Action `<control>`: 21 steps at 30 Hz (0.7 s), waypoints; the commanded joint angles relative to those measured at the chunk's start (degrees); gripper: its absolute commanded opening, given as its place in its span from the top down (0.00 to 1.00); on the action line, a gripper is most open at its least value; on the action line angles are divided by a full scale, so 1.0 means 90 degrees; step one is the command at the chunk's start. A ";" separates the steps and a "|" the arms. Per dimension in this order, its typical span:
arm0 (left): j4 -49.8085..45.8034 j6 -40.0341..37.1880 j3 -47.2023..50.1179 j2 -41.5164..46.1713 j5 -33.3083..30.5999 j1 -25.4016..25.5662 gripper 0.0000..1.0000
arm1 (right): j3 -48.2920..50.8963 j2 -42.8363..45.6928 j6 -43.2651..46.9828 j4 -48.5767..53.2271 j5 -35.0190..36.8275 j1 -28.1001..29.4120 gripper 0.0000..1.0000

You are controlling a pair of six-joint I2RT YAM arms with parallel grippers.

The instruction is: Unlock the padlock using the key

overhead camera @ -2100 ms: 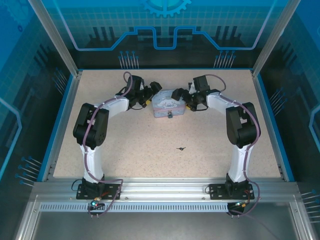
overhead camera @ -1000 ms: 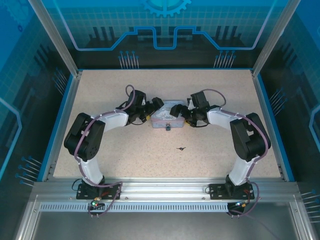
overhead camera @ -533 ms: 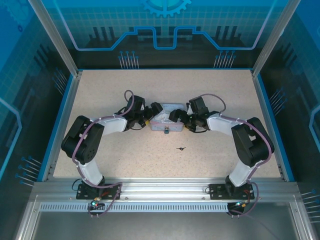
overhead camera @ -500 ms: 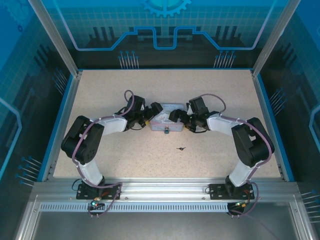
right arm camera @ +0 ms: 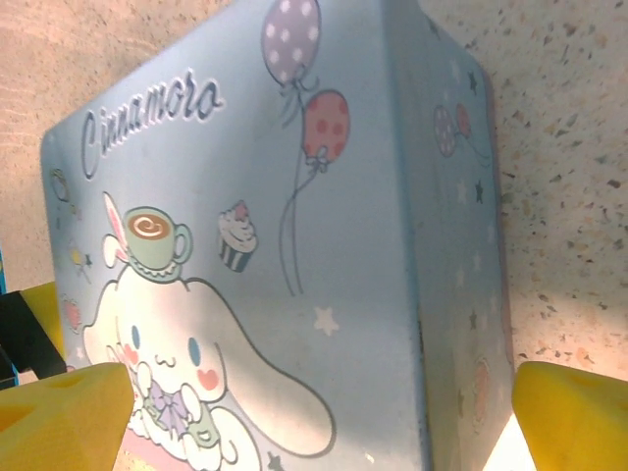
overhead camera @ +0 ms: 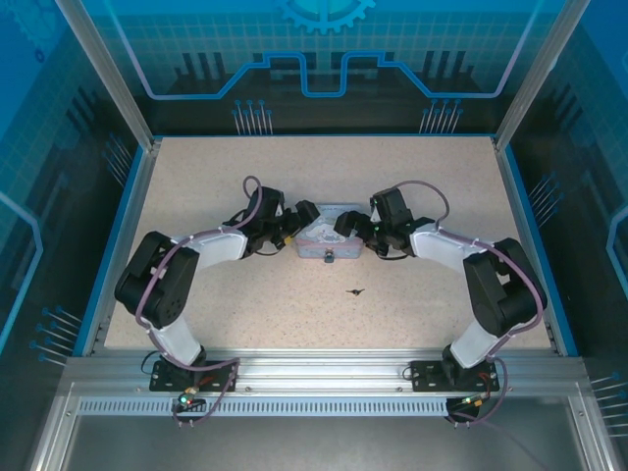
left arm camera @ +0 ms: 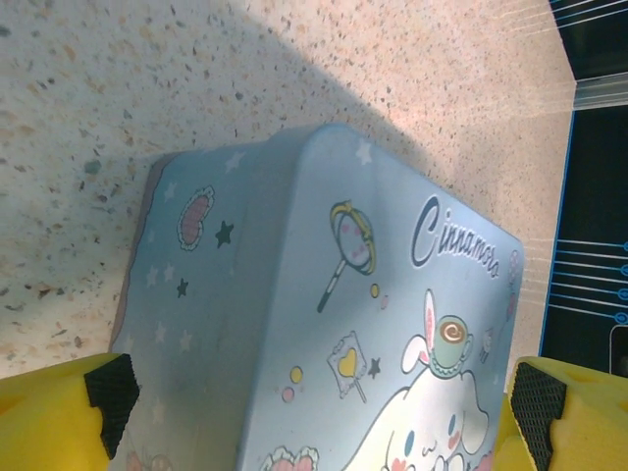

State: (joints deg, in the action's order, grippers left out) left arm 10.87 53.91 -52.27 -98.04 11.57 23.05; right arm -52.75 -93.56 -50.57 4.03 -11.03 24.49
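The padlock [overhead camera: 329,257] is a tiny dark speck hanging at the middle of the near side of the pale blue cartoon tin [overhead camera: 329,235]. The key [overhead camera: 356,292], a thin dark sliver, lies on the table a little nearer and to the right of it. My left gripper [overhead camera: 300,220] straddles the tin's left end and my right gripper [overhead camera: 353,224] its right end. In the left wrist view the gripper [left arm camera: 324,397] stands wide open with the tin [left arm camera: 324,294] spanning the gap. The right gripper [right arm camera: 319,417] is equally wide around the tin [right arm camera: 294,245].
The speckled beige table [overhead camera: 245,304] is ringed by a blue rim [overhead camera: 113,255] and a see-through enclosure. Both arms bend inward from their bases at the near edge. Bare table lies around the key and behind the tin.
Both grippers and the tin between them came toward the near edge, the arms folding outward. In the last half second they barely shifted. The key has stayed put.
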 commanded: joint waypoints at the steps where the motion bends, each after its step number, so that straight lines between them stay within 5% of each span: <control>1: -0.0305 -0.0316 0.0136 0.0402 -0.0134 -0.0255 0.01 | 0.0122 0.0355 0.0196 0.0186 0.0236 0.0033 0.00; 15: -0.1006 -0.0352 0.1047 0.2164 0.0025 -0.0481 0.01 | -0.0235 0.1741 0.3009 0.2970 0.1070 0.0941 0.01; 21: -0.1229 -0.0181 0.1209 0.2662 0.0128 -0.0317 0.01 | 0.0224 0.2291 0.3626 0.3274 0.1332 0.1346 0.12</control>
State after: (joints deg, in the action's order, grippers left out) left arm 2.11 51.16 -42.09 -76.09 11.38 19.31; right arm -52.49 -75.02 -23.18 28.82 -1.43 35.31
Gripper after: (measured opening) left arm 0.989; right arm 0.894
